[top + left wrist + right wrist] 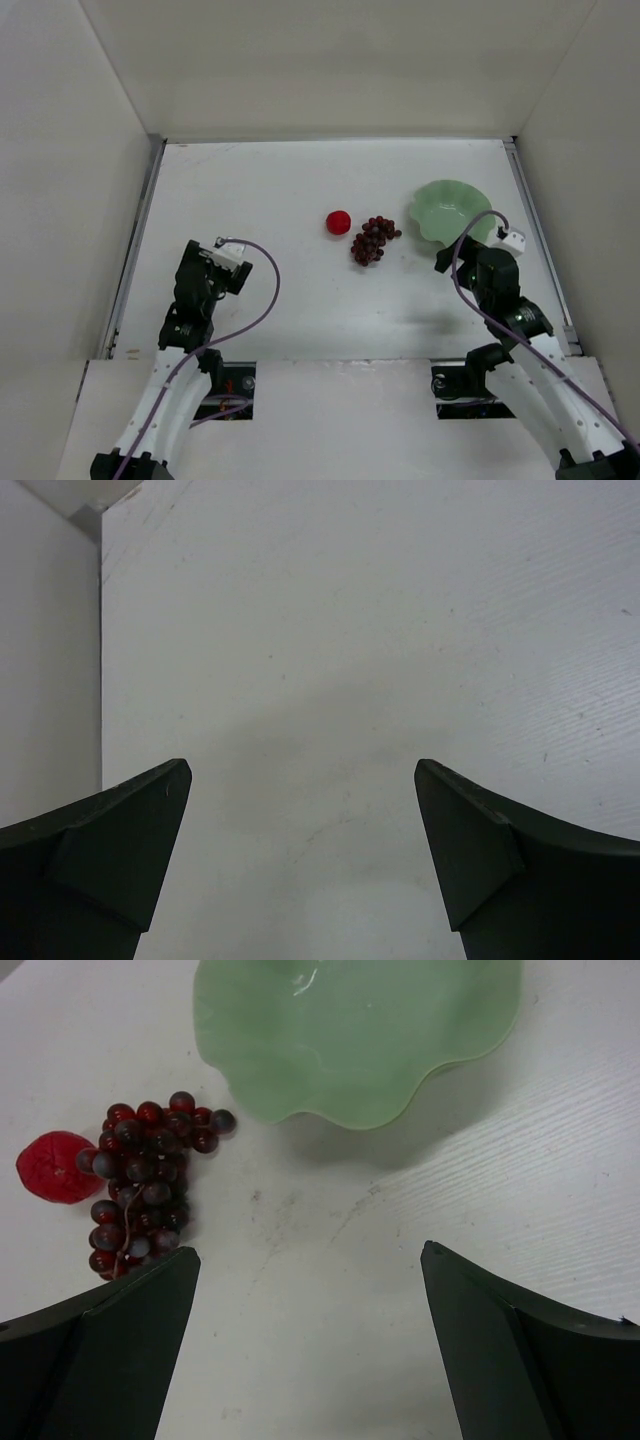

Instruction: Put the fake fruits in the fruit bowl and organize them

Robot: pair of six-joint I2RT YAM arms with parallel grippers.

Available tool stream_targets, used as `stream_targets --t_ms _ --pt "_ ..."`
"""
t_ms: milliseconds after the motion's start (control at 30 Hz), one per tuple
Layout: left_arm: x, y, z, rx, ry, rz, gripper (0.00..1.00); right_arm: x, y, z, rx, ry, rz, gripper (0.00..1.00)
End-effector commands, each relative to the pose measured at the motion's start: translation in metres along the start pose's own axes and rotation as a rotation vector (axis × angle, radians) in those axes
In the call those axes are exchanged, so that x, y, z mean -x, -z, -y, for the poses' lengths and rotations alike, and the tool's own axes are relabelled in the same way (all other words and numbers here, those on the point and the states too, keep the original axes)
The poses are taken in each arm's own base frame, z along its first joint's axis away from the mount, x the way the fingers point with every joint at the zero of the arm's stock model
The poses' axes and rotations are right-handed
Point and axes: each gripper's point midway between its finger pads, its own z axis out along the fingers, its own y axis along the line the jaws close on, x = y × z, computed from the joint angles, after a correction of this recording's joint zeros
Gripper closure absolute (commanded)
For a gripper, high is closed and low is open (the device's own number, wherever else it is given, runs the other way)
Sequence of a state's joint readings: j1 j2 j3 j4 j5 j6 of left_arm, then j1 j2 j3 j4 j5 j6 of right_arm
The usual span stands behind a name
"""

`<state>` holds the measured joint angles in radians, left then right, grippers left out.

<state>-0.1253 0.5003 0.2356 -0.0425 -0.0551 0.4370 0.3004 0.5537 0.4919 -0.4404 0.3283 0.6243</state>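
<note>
Just ahead and left of the right gripper (310, 1255), wide open and empty, lie the grapes (145, 1185), the red fruit (55, 1167) just beside them; the bowl (350, 1060) sits farther ahead, unfilled. Left gripper (300, 770) also open, empty. Approach stage: next, swing left and descend over the grapes

Glossy red on the small round fruit (338, 221); dark maroon-purple on the grape bunch (372, 240). Pale mint-green, no pattern, on the fruit bowl (447, 210). Plain white with faint grey scuffs on the tabletop (300, 190); matte black on left tool (302, 770) and right tool (310, 1255).
</note>
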Motion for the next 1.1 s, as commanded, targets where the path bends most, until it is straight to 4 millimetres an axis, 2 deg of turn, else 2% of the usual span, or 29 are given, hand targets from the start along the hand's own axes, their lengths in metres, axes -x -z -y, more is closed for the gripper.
stream_targets --t_ms 0,133,200,367,433,467,533,600,633,667,700,767,833,933,1067 --pt "-0.001 -0.001 0.009 -0.045 -0.025 0.033 0.0 0.012 0.002 -0.007 0.037 -0.004 0.047 0.0" --pt "-0.002 -0.001 0.006 -0.049 -0.07 0.027 0.0 0.019 0.004 -0.011 0.051 0.032 0.072 0.0" --pt "-0.003 -0.001 0.005 -0.046 -0.086 0.026 0.01 0.027 0.005 -0.017 0.061 0.104 0.085 0.0" --pt "0.005 -0.002 0.003 -0.043 -0.093 0.048 0.01 0.066 0.012 -0.046 -0.038 0.406 0.209 0.0" --pt "0.005 -0.002 0.002 -0.04 -0.092 0.048 0.01 0.075 0.016 -0.063 -0.122 0.569 0.271 0.0" --pt "0.005 -0.002 0.001 -0.035 -0.091 0.047 0.01 0.078 0.018 -0.073 -0.145 0.595 0.306 0.0" --pt "0.003 -0.001 -0.002 -0.023 -0.085 0.042 0.01 0.079 0.023 -0.108 -0.048 0.506 0.356 0.0" --pt "-0.001 -0.001 -0.005 -0.011 -0.081 0.034 0.01 0.06 0.029 -0.167 0.246 0.38 0.302 0.0" --pt "-0.003 -0.001 -0.006 -0.008 -0.078 0.029 0.01 0.044 0.026 -0.19 0.363 0.326 0.226 0.0" --pt "-0.004 -0.001 -0.006 -0.007 -0.077 0.025 0.01 0.031 0.014 -0.2 0.409 0.26 0.135 0.0" --pt "-0.003 -0.001 -0.007 -0.006 -0.076 0.024 0.01 0.016 -0.001 -0.203 0.406 0.187 0.034 0.0" --pt "-0.002 -0.001 -0.007 -0.005 -0.075 0.025 0.01 -0.011 -0.033 -0.196 0.312 0.081 -0.117 0.0" --pt "-0.001 -0.001 -0.006 -0.01 -0.073 0.03 0.01 -0.027 -0.057 -0.188 0.21 0.056 -0.173 0.0" --pt "-0.001 -0.001 -0.006 -0.009 -0.074 0.034 0.01 -0.043 -0.072 -0.199 0.159 0.129 -0.168 0.0" --pt "-0.003 -0.001 -0.007 -0.004 -0.069 0.028 0.02 -0.063 -0.097 -0.193 0.08 0.12 -0.205 0.0"
